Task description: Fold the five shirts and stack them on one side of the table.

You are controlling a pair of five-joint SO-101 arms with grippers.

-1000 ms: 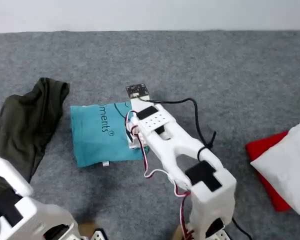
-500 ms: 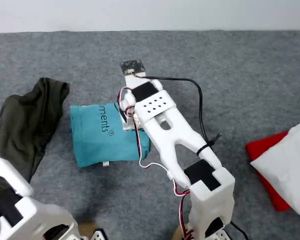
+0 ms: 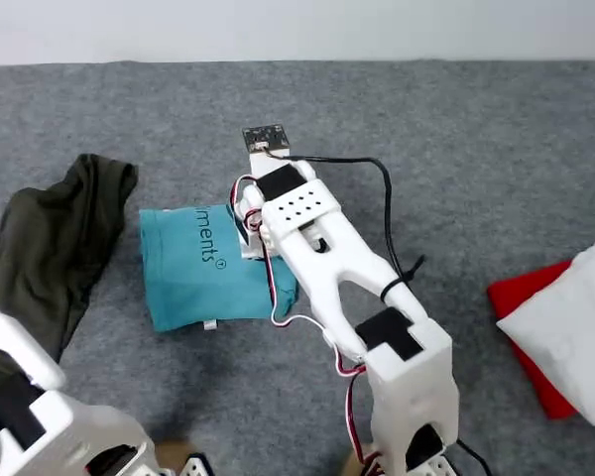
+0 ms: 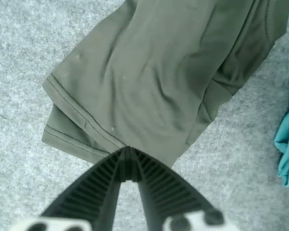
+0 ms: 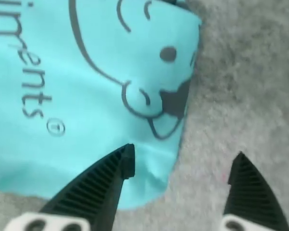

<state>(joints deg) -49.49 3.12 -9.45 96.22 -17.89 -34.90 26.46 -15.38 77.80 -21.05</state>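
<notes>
Grey felt worktop: the folded teal shirt [image 3: 203, 263] is laid left of centre. It is judged soft and light, best pinched through its edge layers. The right fingers [image 5: 106, 187] are spread open over it; the left fingers [image 4: 111, 178] are closed, empty, above the olive shirt [image 4: 149, 77].

Grey felt table covering [image 3: 496, 149], pale wall [image 3: 297, 30] behind

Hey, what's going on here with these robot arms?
Two robot arms are working on shirts on a grey table. The right arm, jaws open, is over the edge of a folded teal shirt. The left arm, jaws shut, is by the crumpled olive shirt. A white shirt lies on a red shirt at the side.
</notes>
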